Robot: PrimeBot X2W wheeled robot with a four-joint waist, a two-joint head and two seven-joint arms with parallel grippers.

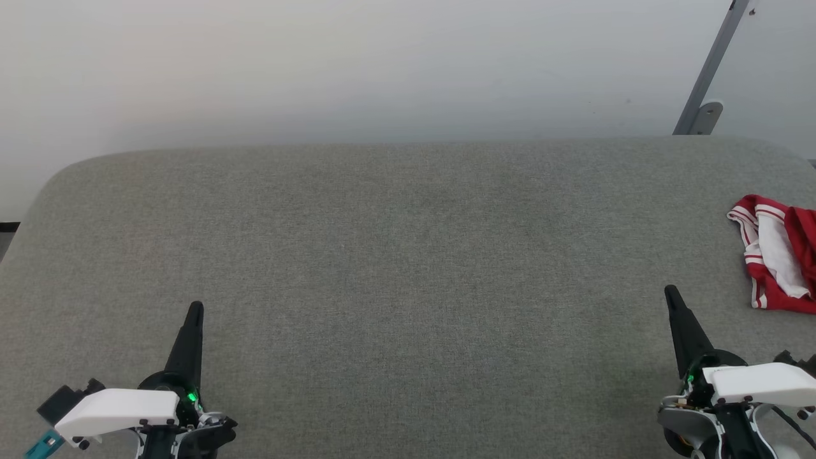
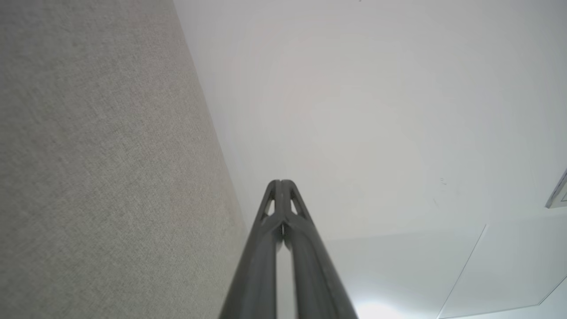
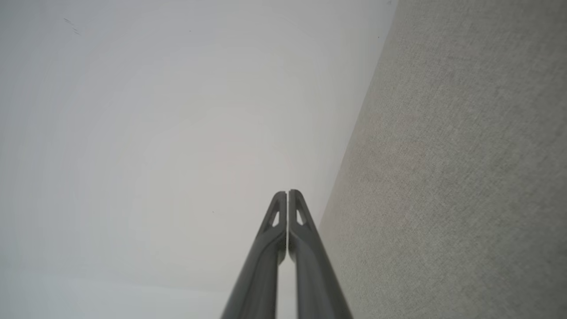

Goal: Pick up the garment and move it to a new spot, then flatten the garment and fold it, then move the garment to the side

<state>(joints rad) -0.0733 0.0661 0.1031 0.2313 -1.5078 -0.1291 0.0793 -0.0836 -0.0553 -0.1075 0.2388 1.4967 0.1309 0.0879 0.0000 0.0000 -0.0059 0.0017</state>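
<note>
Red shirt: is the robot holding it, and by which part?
No, nothing is held. The left tool and right tool are both shut and empty; the garment lies crumpled, apart from them.

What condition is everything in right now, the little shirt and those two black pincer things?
garment: crumpled in a heap, unfolded, lying near the right edge of the table, partly cut off by the head view's edge.
left gripper: shut, fingers pressed together, holding nothing.
right gripper: shut, holding nothing, apart from the garment.
table: covered in grey fabric, smooth.
</note>
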